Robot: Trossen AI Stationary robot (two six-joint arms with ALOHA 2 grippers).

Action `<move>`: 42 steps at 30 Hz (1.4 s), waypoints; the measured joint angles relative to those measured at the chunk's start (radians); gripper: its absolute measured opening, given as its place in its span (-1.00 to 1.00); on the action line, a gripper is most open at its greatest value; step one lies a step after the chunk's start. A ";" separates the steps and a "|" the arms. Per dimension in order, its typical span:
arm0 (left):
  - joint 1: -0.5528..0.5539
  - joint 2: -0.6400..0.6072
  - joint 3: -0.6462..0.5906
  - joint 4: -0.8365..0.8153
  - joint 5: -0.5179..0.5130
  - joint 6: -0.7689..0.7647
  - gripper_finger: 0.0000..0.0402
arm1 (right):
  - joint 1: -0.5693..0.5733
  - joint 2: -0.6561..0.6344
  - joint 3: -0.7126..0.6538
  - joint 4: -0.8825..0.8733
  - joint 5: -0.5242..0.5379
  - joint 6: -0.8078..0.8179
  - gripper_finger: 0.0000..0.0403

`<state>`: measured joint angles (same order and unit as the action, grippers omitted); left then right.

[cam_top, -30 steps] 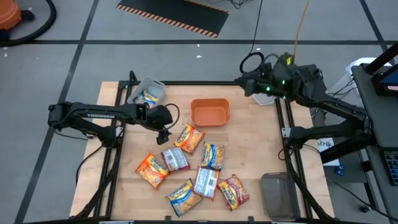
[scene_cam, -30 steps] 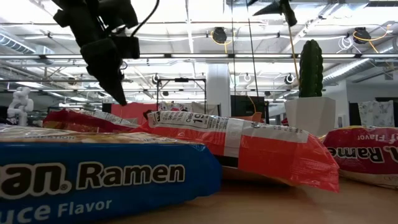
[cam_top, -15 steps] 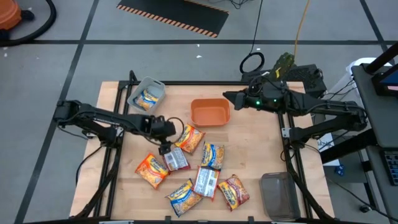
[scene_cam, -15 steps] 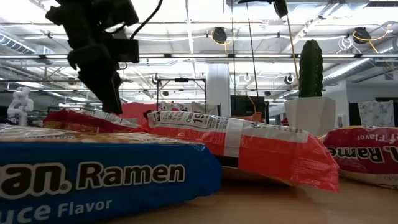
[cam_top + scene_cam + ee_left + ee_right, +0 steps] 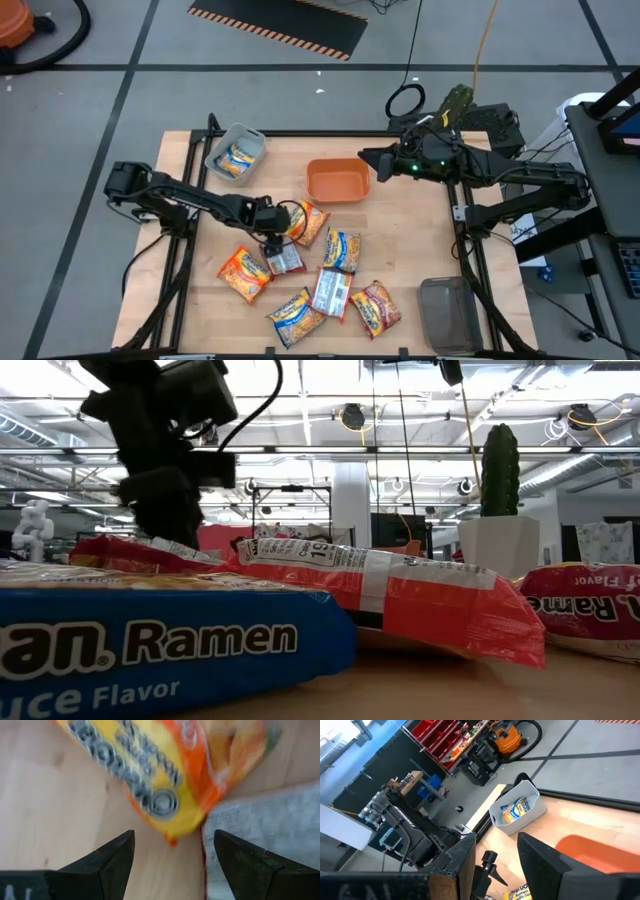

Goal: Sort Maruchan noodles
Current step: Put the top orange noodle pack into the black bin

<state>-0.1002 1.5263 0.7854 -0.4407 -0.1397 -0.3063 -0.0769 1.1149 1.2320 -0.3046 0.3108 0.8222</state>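
Note:
Several Maruchan packets lie flat in a loose cluster on the wooden table: an orange-yellow one (image 5: 305, 222), two silver-red ones (image 5: 282, 257), an orange one (image 5: 243, 273), yellow-blue ones (image 5: 341, 250) and a red one (image 5: 375, 307). One more lies in the grey bin (image 5: 235, 152). My left gripper (image 5: 271, 238) is open and low over the table. In its wrist view, the orange-yellow packet's corner (image 5: 172, 805) lies ahead between the open fingers (image 5: 172, 840), with a silver-red packet (image 5: 270, 820) beside it. My right gripper (image 5: 366, 159) is open in the air by the orange bin (image 5: 338, 180).
A clear bin (image 5: 448, 312) stands at the table's near right corner. The orange bin shows nothing inside. In the low view a blue packet (image 5: 150, 640) and a silver-red packet (image 5: 400, 590) fill the foreground, with the left arm (image 5: 165, 470) above them. Bare wood lies on the right.
My left gripper has moved toward the near edge and down, from beside the cluster to the orange-yellow and silver-red packets. My right gripper has swung from the far right corner toward the orange bin, then held still. No packet has moved.

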 joint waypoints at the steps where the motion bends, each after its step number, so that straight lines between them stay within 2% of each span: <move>1: 0.000 0.014 0.000 0.010 0.001 0.007 0.38 | 0.000 0.000 0.000 -0.002 0.000 -0.013 -0.30; 11: -0.004 0.059 0.002 0.051 0.008 -0.002 0.38 | -0.003 -0.034 0.000 -0.047 -0.018 -0.176 -0.30; 21: 0.000 0.118 0.002 0.122 0.004 0.092 0.38 | -0.067 -0.110 0.000 -0.212 -0.256 -0.261 -0.30; 25: 0.000 0.146 0.004 0.183 -0.001 0.085 0.33 | -0.087 -0.140 0.000 -0.271 -0.300 -0.284 -0.30; 28: 0.001 0.151 0.004 0.208 -0.004 0.050 0.16 | -0.101 -0.149 0.000 -0.274 -0.313 -0.315 -0.30; 34: 0.002 0.152 0.003 0.208 -0.018 0.032 -0.33 | -0.119 -0.142 0.000 -0.274 -0.314 -0.360 -0.30; 42: 0.004 0.092 0.001 0.157 -0.037 0.078 -0.86 | -0.116 -0.133 0.000 -0.240 -0.316 -0.285 -0.30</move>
<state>-0.0967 1.6183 0.7868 -0.2838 -0.1767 -0.2282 -0.1926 0.9819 1.2320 -0.5445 -0.0055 0.5374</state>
